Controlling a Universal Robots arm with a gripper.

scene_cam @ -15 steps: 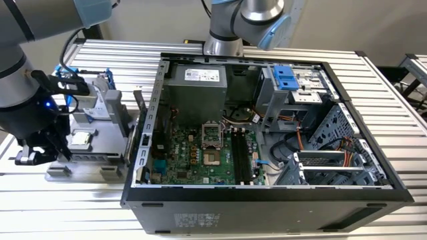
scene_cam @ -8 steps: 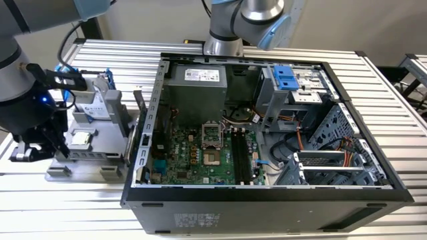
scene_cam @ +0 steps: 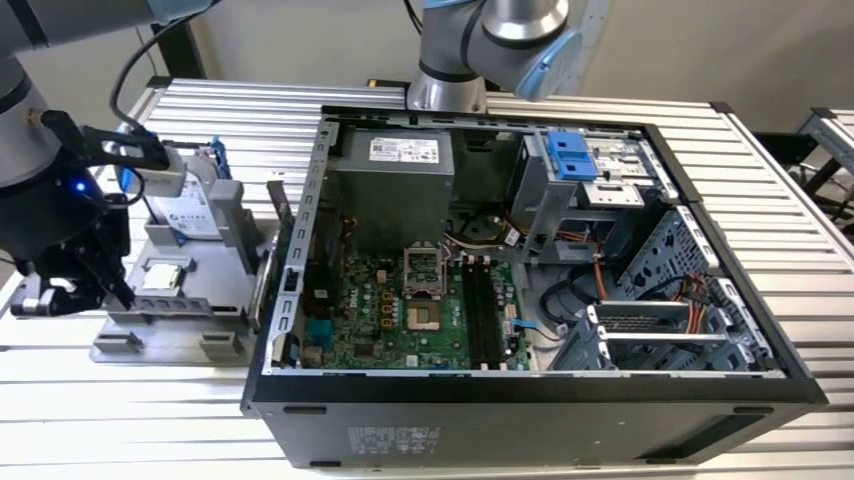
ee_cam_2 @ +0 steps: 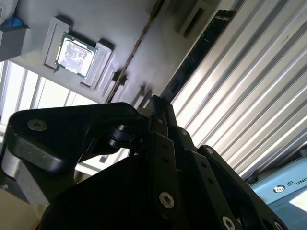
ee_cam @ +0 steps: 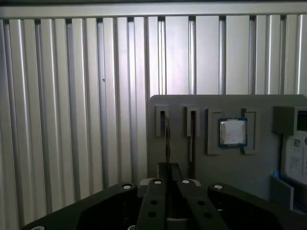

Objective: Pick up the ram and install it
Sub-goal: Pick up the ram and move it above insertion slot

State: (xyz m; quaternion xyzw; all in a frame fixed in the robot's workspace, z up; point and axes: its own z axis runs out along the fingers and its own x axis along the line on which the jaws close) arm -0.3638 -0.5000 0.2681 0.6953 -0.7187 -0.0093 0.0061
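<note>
One ram stick stands on edge in a slot of a grey parts holder (scene_cam: 200,295), and another is in my gripper. In both wrist views one stick shows as a thin brownish line (ee_cam: 167,139) (ee_cam_2: 136,48) and the other as a dark strip (ee_cam: 192,143) (ee_cam_2: 201,48). My gripper (ee_cam: 169,168) (ee_cam_2: 157,103) hangs a little above the slots, near the holder's edge, with its black fingers closed on the stick. In the exterior view the gripper (scene_cam: 120,298) is over the holder's side on the exterior view's left.
A square silver processor chip (scene_cam: 163,275) (ee_cam: 232,132) and a hard drive (scene_cam: 187,210) sit on the same holder. An open computer case (scene_cam: 534,395) stands on the exterior view's right, its green motherboard showing long black slots (scene_cam: 483,305). Ribbed metal table (ee_cam: 72,120) surrounds the holder.
</note>
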